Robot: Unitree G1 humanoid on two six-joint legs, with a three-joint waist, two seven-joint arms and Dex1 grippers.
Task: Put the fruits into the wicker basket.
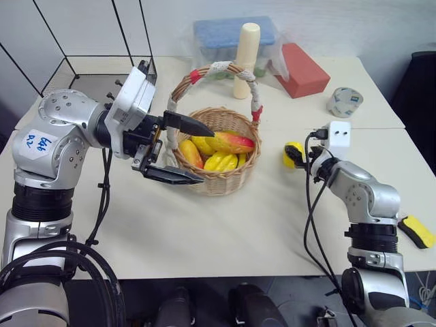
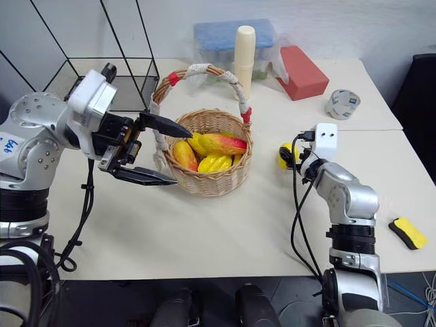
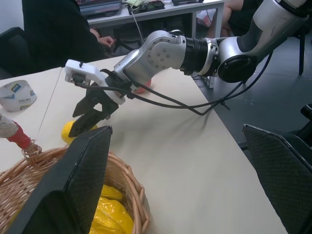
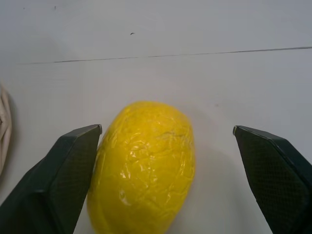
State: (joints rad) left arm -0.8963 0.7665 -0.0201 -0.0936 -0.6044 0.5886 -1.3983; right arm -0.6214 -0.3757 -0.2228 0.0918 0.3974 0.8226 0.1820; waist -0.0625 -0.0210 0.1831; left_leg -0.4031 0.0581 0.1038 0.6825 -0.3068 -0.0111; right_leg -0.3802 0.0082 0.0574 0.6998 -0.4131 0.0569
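Wicker basket (image 1: 219, 178) on the pale worktop (image 1: 204, 231), its arched handle wrapped in white cloth with red ties. Inside lie several fruits: a long yellow-and-red mango (image 1: 234, 142) on top, a ridged yellow fruit (image 1: 221, 162) below it, an orange-yellow fruit (image 1: 190, 152) toward the basket's left wall, and another yellow one (image 1: 203, 144) behind. A yellow lemon (image 4: 144, 165) lies on the worktop just right of the basket, outside it.

Left gripper (image 1: 182, 151): spread wide and holding nothing, poised at the basket's left rim, one finger above the rim beside the handle's foot, the other nearer the front, in the air clear of the outer wall.

Right gripper (image 3: 91, 113): spread wide, right of the basket, one finger on either side of the lemon. One finger stands close against the lemon's side, the other well clear of it. The lemon rests on the worktop, ungrasped.
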